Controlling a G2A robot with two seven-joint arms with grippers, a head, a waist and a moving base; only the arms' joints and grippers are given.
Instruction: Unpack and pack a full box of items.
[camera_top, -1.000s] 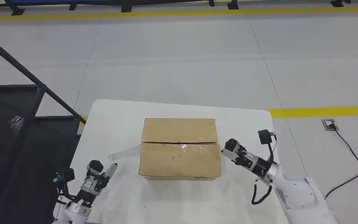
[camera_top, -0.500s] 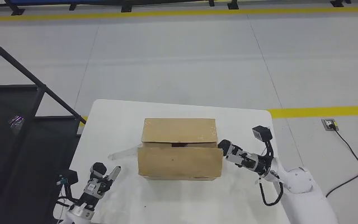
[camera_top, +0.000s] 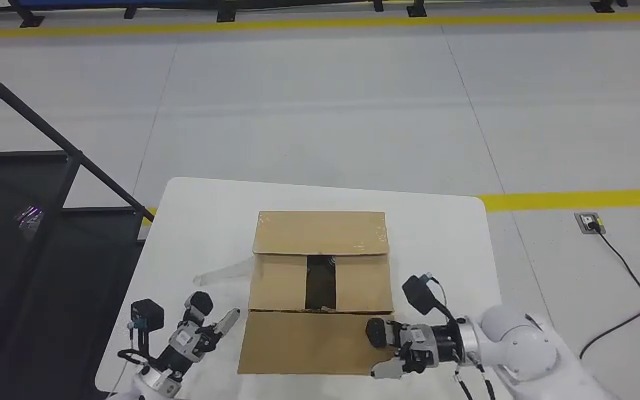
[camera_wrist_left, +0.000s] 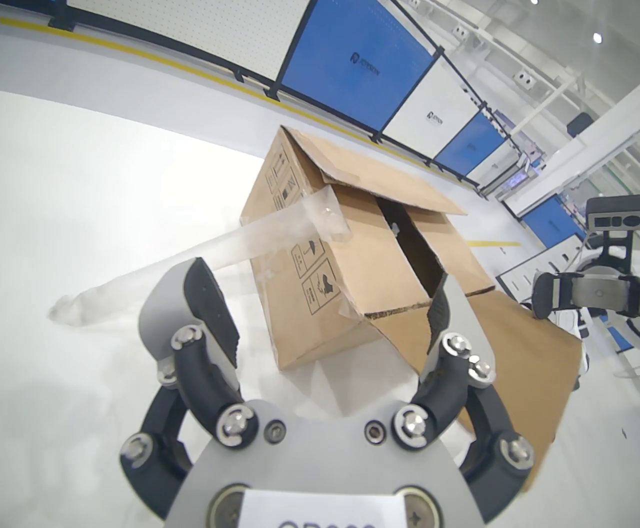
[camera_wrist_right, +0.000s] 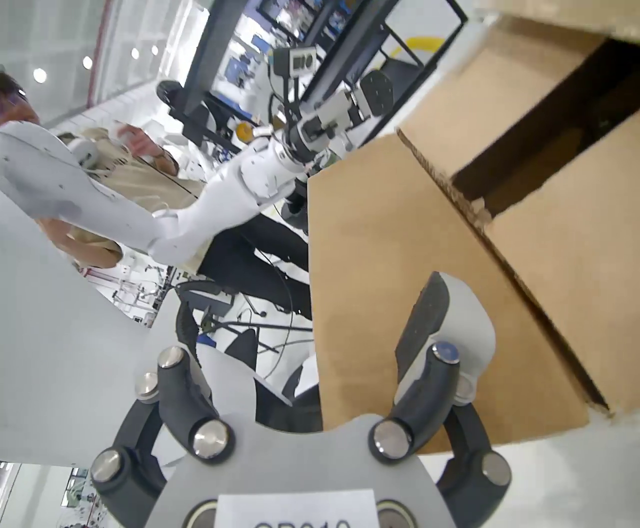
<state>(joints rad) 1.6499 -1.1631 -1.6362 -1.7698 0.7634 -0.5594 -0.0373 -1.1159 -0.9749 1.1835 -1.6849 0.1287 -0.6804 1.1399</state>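
Box (camera_top: 318, 262): front flap (camera_top: 305, 342) folded outward, lying flat.
Right gripper (camera_top: 381, 351): spread, flap edge between fingers (camera_wrist_right: 440, 320).
Left gripper (camera_wrist_left: 322, 275): spread wide, empty.

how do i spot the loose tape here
On the white table stands an opened cardboard box. From its top edge nearest the left gripper, a strip of tape trails down to the table: crumpled and see-through, unlike the brown cardboard.
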